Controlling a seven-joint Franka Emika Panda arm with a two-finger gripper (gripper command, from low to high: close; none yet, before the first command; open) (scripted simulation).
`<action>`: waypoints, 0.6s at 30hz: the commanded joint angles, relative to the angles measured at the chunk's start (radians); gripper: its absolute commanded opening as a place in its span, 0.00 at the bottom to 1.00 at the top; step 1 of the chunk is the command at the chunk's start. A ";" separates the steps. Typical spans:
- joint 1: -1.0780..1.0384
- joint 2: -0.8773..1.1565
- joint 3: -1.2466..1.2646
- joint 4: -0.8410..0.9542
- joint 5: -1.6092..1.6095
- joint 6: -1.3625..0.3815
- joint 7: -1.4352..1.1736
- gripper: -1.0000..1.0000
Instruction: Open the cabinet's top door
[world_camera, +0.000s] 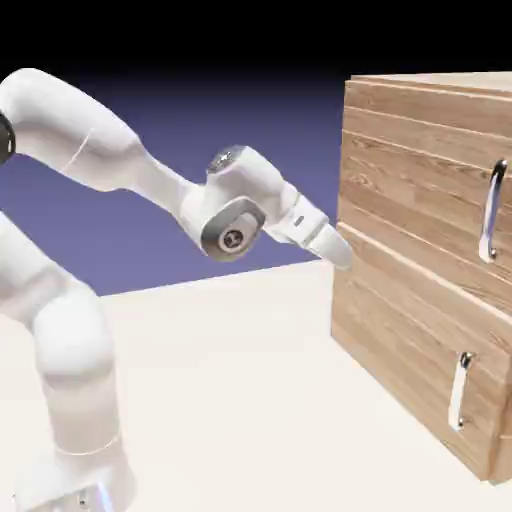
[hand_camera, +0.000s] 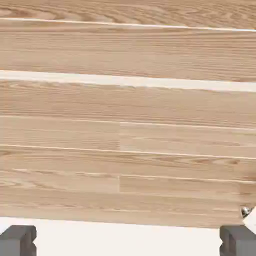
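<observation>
1. Gripper jaws stood wide apart, one dark grey fingertip at each side of the hand view's bottom edge.
2. Task element: the top door formed the upper front panel of the cabinet, at the exterior view's right. It lay closed above the lower panel, with a pale seam between them.
3. View difference: the exterior view showed the upper handle, a curved silver bar, on the top door. The hand view showed wood planks, pale seams and, at its lower right, a small piece of silver hardware, partly cut off by the frame.
4. Surroundings: the lower handle, shorter, was mounted below the upper one. A pale ground surface extended beneath the arm and cabinet.
5. Obstruction: the hand end overlapped the cabinet's left edge in the exterior view; contact could not be determined.
6. Orientation: the door front faced the arm's side. Its planks ran horizontally; the upper handle's long axis ran nearly upright, its top leaning slightly toward the exterior view's right.
</observation>
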 joint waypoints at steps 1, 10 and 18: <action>0.018 -0.007 -0.020 0.012 -0.044 0.000 0.029 1.00; 0.177 -0.072 -0.199 0.115 -0.435 -0.002 0.292 1.00; 0.319 -0.129 -0.358 0.208 -0.783 -0.003 0.526 1.00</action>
